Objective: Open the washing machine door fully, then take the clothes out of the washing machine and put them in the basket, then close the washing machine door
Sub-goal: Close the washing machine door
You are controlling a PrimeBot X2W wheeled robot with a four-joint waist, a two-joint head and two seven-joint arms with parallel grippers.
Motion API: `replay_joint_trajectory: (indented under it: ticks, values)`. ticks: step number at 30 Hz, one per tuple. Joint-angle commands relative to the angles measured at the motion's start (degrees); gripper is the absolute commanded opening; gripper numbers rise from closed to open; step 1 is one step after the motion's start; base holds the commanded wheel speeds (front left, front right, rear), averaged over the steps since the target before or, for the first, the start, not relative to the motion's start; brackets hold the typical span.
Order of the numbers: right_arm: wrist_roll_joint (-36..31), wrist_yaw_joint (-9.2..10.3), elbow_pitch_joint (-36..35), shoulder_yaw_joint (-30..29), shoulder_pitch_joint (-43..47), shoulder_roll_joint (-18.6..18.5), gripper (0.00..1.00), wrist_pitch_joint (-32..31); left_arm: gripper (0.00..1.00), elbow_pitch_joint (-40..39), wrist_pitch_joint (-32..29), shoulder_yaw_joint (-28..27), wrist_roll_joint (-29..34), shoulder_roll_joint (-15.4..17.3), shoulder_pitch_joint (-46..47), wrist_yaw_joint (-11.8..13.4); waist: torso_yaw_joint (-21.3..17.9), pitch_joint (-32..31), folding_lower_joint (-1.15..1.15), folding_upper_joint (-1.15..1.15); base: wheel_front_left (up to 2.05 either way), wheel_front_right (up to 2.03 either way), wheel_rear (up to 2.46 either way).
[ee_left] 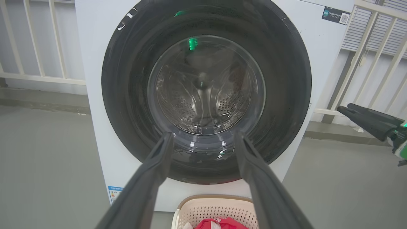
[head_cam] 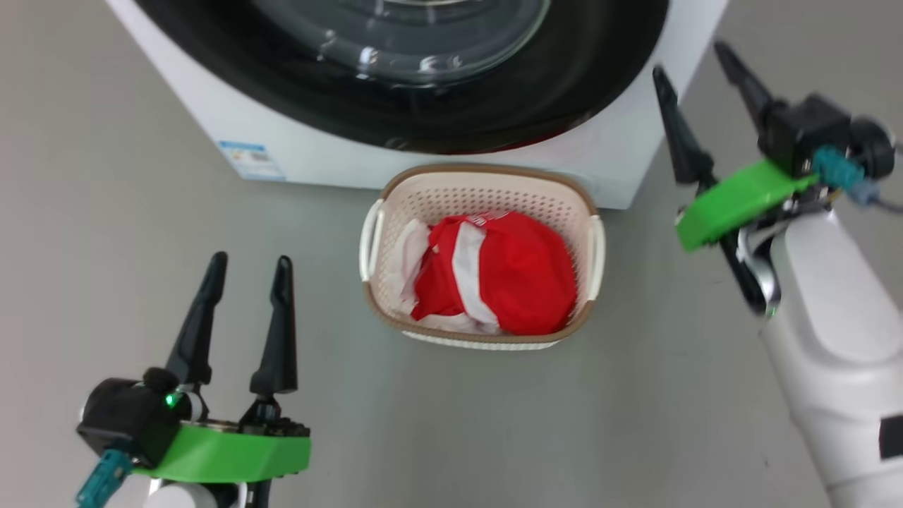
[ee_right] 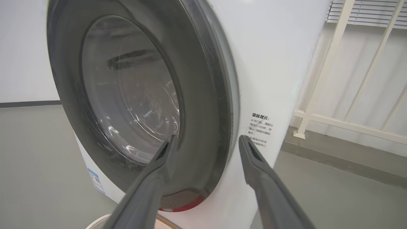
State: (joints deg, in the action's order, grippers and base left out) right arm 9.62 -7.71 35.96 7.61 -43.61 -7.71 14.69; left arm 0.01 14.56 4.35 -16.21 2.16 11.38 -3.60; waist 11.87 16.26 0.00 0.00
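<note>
head view puts the washing machine [head_cam: 317, 159] across the top of the frame, its white front running from upper left to upper right. the washing machine door [head_cam: 600, 56] looks seated flat against that front. in the right wrist view its black rim meets the white front with no gap i can make out. a red glint [ee_right: 182, 205] at the rim's bottom could be a reflection or caught fabric, i cannot tell which. the basket [head_cam: 494, 190] stands on the floor [head_cam: 141, 212] at frame centre, just below the machine, with the clothes [head_cam: 515, 275] heaped inside it, red with white trim. the right claw [head_cam: 690, 60], upper right of the frame, is spread wide and holds nothing. the door's edge lies just left of it, and in the right wrist view that edge falls between the fingers [ee_right: 152, 181]. the left claw [head_cam: 252, 259], lower left, is also spread and bare, well apart from the door. my read: if the door wants a last press on its rim, the right arm is the nearer one.
</note>
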Motion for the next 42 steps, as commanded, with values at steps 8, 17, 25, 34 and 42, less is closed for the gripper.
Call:
replay_joint_trajectory:
  ticks: [8,17,25,34,42]
  values:
    - [0.45,0.22,-8.47,-1.03,10.13,2.15,1.0,0.31,1.0,-1.67,0.44,-4.27,-0.43,0.72,-2.6,-1.54,-7.7,-5.55,0.0,0.0,0.0,0.0,0.0]
    - [-0.25,0.22,-14.81,-1.41,17.27,2.15,1.0,0.31,1.0,-0.34,0.44,-6.44,0.23,0.72,-4.47,-1.88,-11.44,-9.17,0.0,0.0,0.0,0.0,0.0]
    - [0.25,0.22,-20.25,-1.18,25.02,1.3,1.0,0.31,1.0,1.6,0.44,-8.2,1.74,0.87,-7.71,-2.33,-13.93,-13.94,0.0,0.0,0.0,0.0,0.0]
    - [1.13,0.22,-25.75,-3.06,32.64,1.41,1.0,0.31,1.0,2.33,0.44,-10.37,2.03,0.83,-11.97,-2.86,-15.44,-17.14,0.0,0.0,0.0,0.0,0.0]
    - [0.97,0.22,-30.37,-4.81,38.29,1.84,1.0,0.31,1.0,0.97,0.44,-11.6,2.25,0.77,-14.78,-3.4,-15.38,-18.83,0.0,0.0,0.0,0.0,0.0]
